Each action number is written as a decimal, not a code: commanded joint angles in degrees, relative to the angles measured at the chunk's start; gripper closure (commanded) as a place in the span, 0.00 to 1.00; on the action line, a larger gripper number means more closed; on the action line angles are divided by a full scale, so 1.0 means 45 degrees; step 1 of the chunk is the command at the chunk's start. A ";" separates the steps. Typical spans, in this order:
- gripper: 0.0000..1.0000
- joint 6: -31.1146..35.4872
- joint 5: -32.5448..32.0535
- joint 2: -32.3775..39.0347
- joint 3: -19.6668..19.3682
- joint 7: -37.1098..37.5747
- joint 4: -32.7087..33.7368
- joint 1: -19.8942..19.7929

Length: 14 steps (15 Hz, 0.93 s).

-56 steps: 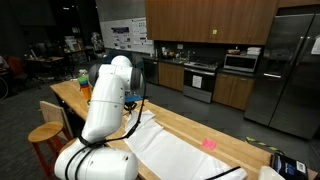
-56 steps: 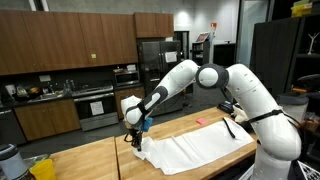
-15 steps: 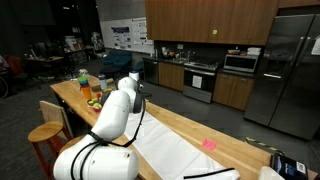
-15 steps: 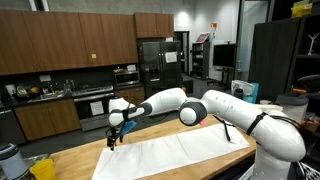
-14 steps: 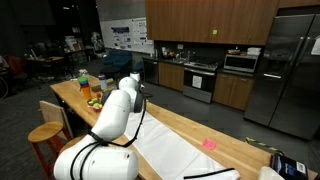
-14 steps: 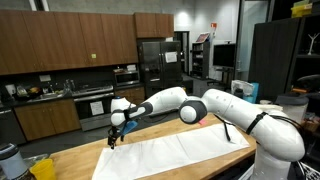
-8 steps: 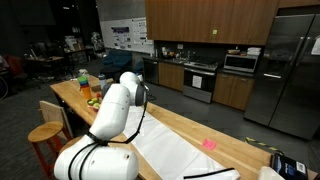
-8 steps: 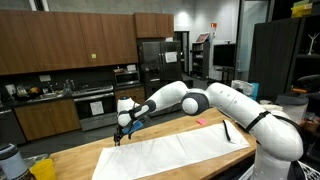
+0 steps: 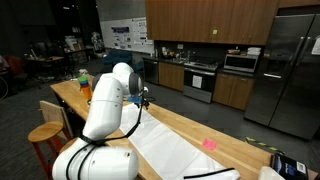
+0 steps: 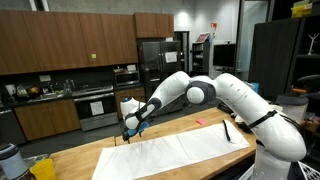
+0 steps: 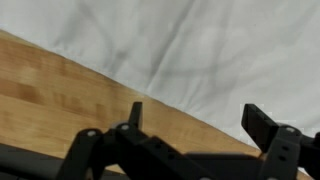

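A white cloth [image 10: 178, 151] lies spread flat along the wooden counter [image 10: 75, 162]; in the wrist view the cloth [image 11: 220, 50] fills the upper part, with bare wood [image 11: 70, 85] below its edge. My gripper [image 10: 127, 136] hangs a little above the cloth's far end, jaws wide apart and empty. In the wrist view the gripper [image 11: 198, 122] shows two dark fingers standing apart over the cloth's edge, touching nothing. The cloth [image 9: 170, 150] also shows in an exterior view, where the gripper can be seen too.
A pink item [image 9: 209, 144] and a black pen-like object [image 10: 228, 131] lie on or near the cloth's other end. Colourful cups [image 9: 86, 86] stand at the counter's far end. A wooden stool [image 9: 45, 135] stands beside the counter. Kitchen cabinets and a fridge [image 9: 285, 70] line the back.
The gripper has opened fully, let go of the cloth's end and moved down slightly, shifting across the counter towards the kitchen cabinets. The cloth lies stretched out where it was folded over earlier.
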 commanded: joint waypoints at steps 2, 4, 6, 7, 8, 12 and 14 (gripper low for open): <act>0.00 0.0125 -0.0097 -0.0519 -0.0277 0.0333 -0.0798 0.0262; 0.00 0.0150 -0.0123 -0.0780 -0.0289 0.0385 -0.1151 0.0283; 0.00 0.0166 -0.0132 -0.0835 -0.0314 0.0393 -0.1236 0.0274; 0.00 -0.0368 -0.0091 -0.0597 0.0015 -0.0606 -0.0826 0.0154; 0.00 -0.1328 -0.0430 -0.0268 -0.0109 -0.1105 -0.0240 0.0389; 0.00 -0.3812 -0.1110 -0.0122 -0.0491 -0.1701 0.0192 0.0721; 0.00 -0.5266 -0.1580 -0.0537 -0.0882 -0.0669 -0.0125 0.1035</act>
